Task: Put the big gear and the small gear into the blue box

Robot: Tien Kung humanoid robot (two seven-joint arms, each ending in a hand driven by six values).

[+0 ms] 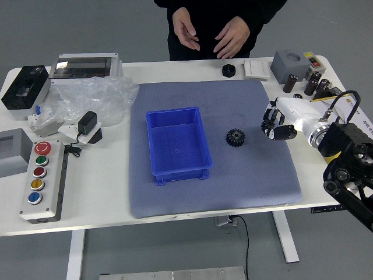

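My right hand point(274, 125) reaches in from the right, raised over the right part of the grey-blue mat point(175, 93). Its fingers are closed around a small dark piece point(267, 125) that looks like the small gear, partly covered by the fingers. A black toothed gear point(235, 137), the larger one, lies flat on the mat to the left of the hand. The blue box point(180, 170) stands left of that gear, with nothing visible inside. The left arm is out of view.
A person's hands point(232, 37) are held apart beyond the far edge. Dark cylinders point(289, 83), a grey block point(288, 65) and a yellow-and-white box point(345, 108) stand at right. Plastic wrap point(96, 99) and a button panel point(45, 181) are at left.
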